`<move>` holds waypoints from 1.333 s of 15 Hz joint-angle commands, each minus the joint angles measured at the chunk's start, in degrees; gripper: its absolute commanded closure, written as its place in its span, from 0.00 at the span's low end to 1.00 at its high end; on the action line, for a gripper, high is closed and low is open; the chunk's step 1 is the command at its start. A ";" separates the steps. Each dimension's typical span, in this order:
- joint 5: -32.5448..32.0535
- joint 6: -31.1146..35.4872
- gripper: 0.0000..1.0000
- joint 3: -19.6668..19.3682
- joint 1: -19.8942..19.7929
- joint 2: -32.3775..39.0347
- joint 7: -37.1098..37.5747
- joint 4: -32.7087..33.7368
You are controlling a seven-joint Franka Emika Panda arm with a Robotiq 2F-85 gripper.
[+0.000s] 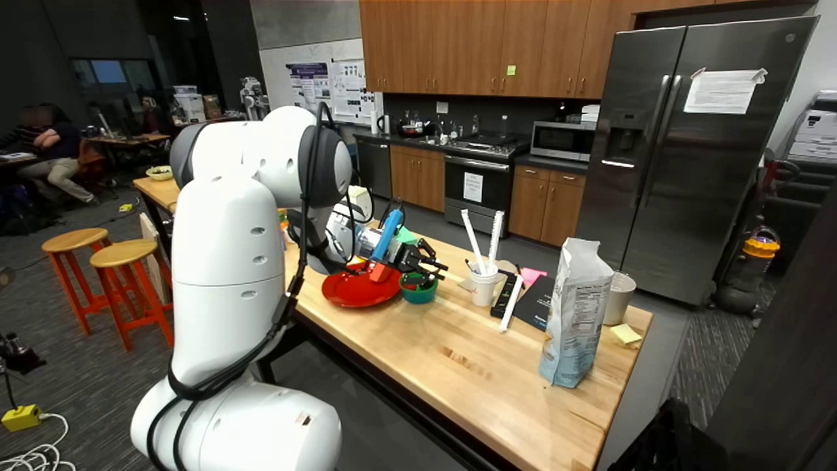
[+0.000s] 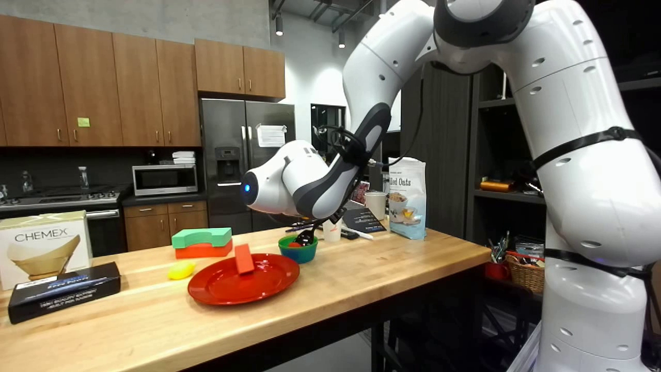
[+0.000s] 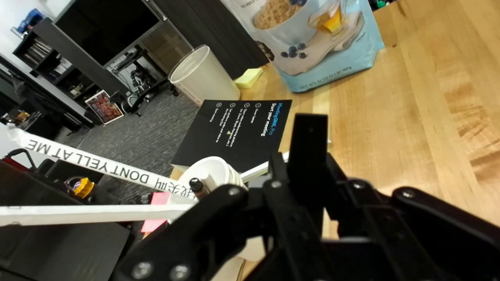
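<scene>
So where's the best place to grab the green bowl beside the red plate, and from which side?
Probably the rim of the green bowl, on the side away from the red plate, coming from above: it sits upright with its mouth open, so its wall could be pinched.

Wht arm (image 1: pixel 229 261), dk-gry joint bands (image 2: pixel 485 37), blk strapped-on cables (image 1: pixel 285 311), blk hand (image 3: pixel 306 162) w/ silver screws (image 3: pixel 142 270)

Presents a wooden tabletop (image 2: pixel 351 268). Bears directly a red plate (image 2: pixel 222 281), a green bowl (image 1: pixel 418 296) just beside it, a red block (image 2: pixel 203 251), a lemon-shaped yellow item (image 2: pixel 181 269), a CHEMEX carton (image 2: pixel 49 245), a black box (image 2: pixel 64 292), a paper cup (image 1: pixel 484 291), a standing oats bag (image 1: pixel 575 320) and sticky notes (image 1: pixel 626 334).
</scene>
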 commanded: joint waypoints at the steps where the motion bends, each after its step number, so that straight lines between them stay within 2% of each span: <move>1: -3.00 -2.79 0.94 -0.07 0.53 1.62 -3.84 1.28; 6: -1.67 1.57 0.94 0.43 -0.45 1.86 -4.97 1.64; 10: 2.89 6.82 0.94 0.32 -2.14 1.04 -7.59 1.97; 17: 14.58 8.60 0.94 -0.79 -6.29 0.42 -24.64 3.96; 20: 18.41 10.09 0.94 -1.33 -7.56 0.61 -27.34 4.96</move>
